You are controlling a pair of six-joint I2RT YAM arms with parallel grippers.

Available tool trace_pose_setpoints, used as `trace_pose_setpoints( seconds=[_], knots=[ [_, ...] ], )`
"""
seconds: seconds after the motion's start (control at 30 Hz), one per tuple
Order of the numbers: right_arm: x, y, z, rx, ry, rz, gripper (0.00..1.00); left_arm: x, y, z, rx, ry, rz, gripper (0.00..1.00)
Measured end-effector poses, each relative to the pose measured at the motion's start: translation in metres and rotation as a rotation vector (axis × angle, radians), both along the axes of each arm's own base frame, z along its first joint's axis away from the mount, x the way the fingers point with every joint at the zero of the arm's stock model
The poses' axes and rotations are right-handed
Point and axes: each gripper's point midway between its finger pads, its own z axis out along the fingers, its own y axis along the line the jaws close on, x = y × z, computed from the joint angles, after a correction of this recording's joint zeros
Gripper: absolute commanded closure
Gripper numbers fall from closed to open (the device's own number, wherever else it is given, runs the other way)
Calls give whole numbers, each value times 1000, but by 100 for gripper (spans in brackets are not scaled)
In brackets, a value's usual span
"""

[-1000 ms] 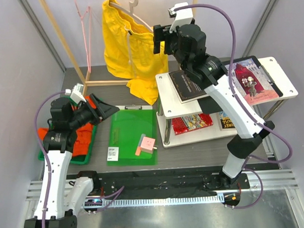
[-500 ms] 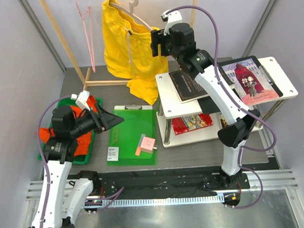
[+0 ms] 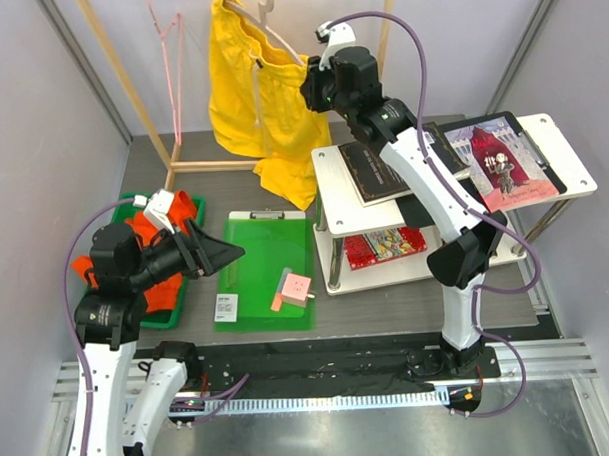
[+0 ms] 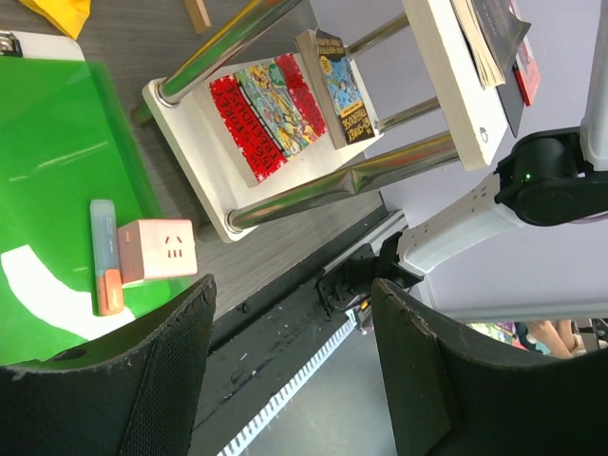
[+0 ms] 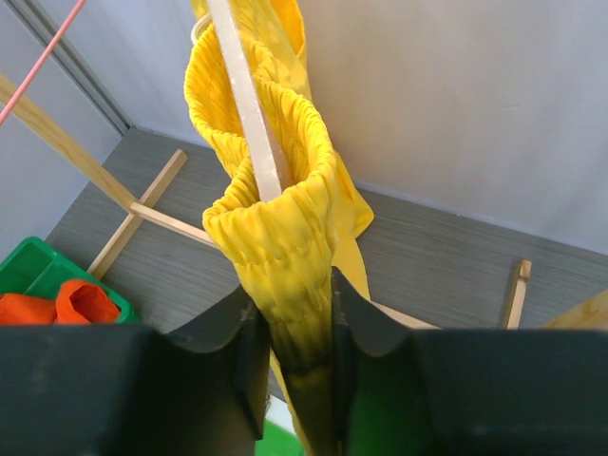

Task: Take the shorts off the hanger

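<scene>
Shorts of bright yellow cloth (image 3: 241,85) hang on a pale wooden hanger (image 5: 249,104) at the back. The right gripper (image 5: 296,313) pinches their gathered waistband at the hanger's end. Orange-red cloth shorts (image 3: 156,278) lie in a green plastic tray (image 3: 158,318). The left gripper (image 4: 293,290) hovers spread wide by a green clipboard (image 3: 271,259).

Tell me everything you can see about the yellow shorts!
The yellow shorts are bright, soft, crinkly cloth with a pale drawstring dangling down the front. They hang by their gathered waistband on a light wooden hanger at the back of the table, with the legs drooping low. The right gripper pinches the bunched waistband between its fingers.
</scene>
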Motion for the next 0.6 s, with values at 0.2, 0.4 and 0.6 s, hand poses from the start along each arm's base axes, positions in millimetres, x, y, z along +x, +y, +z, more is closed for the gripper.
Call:
trace_pose_setpoints(
  seconds=[0.2,0.4,0.6],
  knots=[
    [-9,25,1,28,2,41,99,-2,0,1,-1,-5,-4,34],
    [-30,58,4,74,8,69,99,-1,-1,0,-1,2,-7,34],
    [-39,74,9,263,44,57,99,1,-1,-1,-1,7,-7,34]
  ],
)
